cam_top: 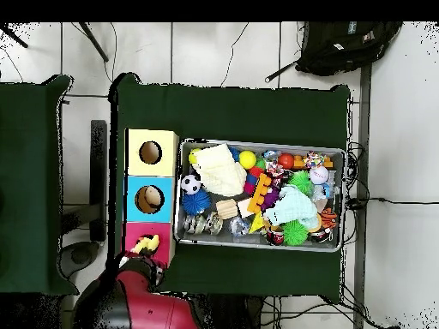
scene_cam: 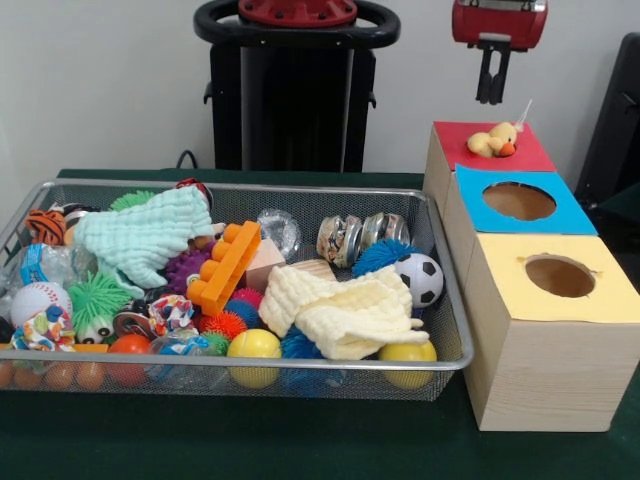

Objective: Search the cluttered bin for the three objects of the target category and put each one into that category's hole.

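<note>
The gripper (scene_cam: 493, 88) hangs just above the red-topped box (scene_cam: 455, 152), with its two dark fingers close together and nothing between them, so it looks nearly closed and empty. On the red top, right below the gripper, lies a yellow plush duck (scene_cam: 494, 140) with an orange beak; it seems to sit over the hole or partly in it, because the dark edge of the opening shows around it, but I cannot tell how deep it is. Next to the red-topped box stand the blue-topped box (scene_cam: 565, 212) and the yellow-topped box (scene_cam: 610, 290), each with an open round hole. The wire bin (scene_cam: 440, 362) stands beside the three boxes, full of balls, cloths and toys — whether other ducks hide there is not visible. I judge that the duck is light, hollow and squeezable, with a smooth skin which may slip between hard fingers. The best hold would be across the round body, not on the head or the beak — there the fingers would slide off. Its colour is bright yellow, a little paler on the tail, and in the overhead view it appears only as a small yellow spot on the red-topped box.
</note>
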